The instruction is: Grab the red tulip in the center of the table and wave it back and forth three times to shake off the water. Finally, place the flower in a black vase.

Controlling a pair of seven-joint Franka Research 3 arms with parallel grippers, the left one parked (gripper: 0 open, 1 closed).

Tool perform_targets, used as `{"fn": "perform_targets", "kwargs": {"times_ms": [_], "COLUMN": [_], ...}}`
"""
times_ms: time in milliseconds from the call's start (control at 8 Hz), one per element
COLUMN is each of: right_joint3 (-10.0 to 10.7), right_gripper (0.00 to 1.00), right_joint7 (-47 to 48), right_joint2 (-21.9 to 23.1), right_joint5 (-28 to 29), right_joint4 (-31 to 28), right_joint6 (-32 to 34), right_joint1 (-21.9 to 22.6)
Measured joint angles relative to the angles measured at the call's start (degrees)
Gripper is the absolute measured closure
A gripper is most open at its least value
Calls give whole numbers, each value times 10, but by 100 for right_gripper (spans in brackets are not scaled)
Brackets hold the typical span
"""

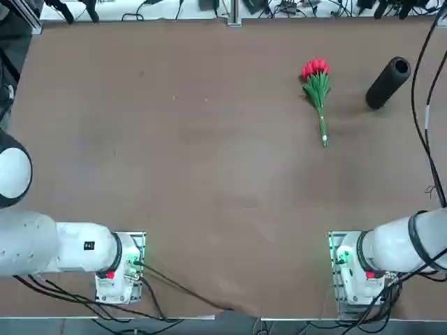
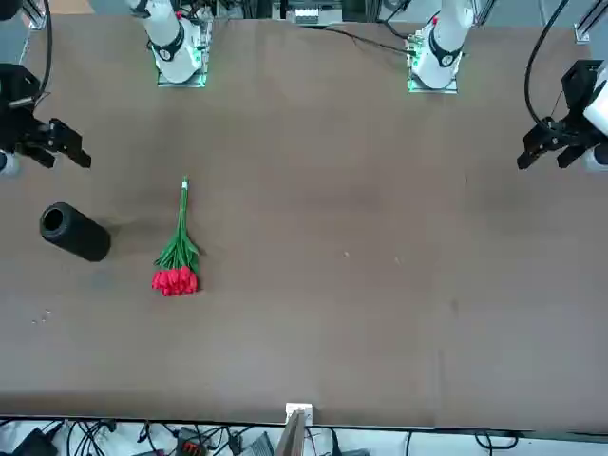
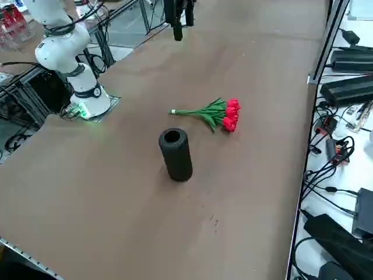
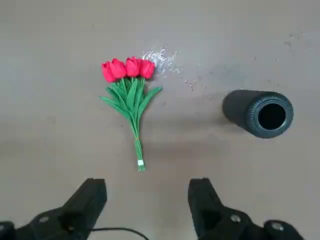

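**Stem end faces the open gripper; flower lies lengthwise ahead of it**

Fingers (image 4: 90,205) of the right gripper (image 4: 147,202) stand wide apart and empty, nothing between them, hanging above bare tabletop. The wrist view looks straight down past them, so the gripper appears to point down at the table (image 1: 174,174).

Ahead of the fingers, clear of them and not touching, lies the red tulip (image 4: 131,100). It rests flat on the table. Its long axis runs away from the gripper: the cut end of the stem, with a pale band, is the nearer end, and the red blooms are the far end. The stem end sits roughly in line with the gap between the fingers, slightly toward one side.

In the overhead view the red tulip (image 1: 318,94) lies in the right half of the table, toward the far edge, blooms toward that edge and stem toward the robot's side. The right arm's base is the nearer one.

The black vase (image 1: 388,82) stands just beside the flower, nearer the table's right edge and apart from it, mouth upward (image 4: 260,112).

Judgement: the grasp has not begun. Because the stem runs lengthwise from the gripper, the open jaws already appear to straddle its line; a forward reach and descent onto the stem should suffice, without much wrist turn.
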State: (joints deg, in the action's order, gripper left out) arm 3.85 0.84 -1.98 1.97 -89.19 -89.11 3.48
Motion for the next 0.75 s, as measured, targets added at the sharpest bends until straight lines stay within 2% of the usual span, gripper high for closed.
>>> {"fn": "perform_targets", "kwargs": {"times_ms": [750], "right_joint3": [0], "right_gripper": [0], "right_joint7": [1], "right_joint2": [-2], "right_joint5": [0], "right_joint4": [4], "right_joint6": [40], "right_joint1": [-2]}}
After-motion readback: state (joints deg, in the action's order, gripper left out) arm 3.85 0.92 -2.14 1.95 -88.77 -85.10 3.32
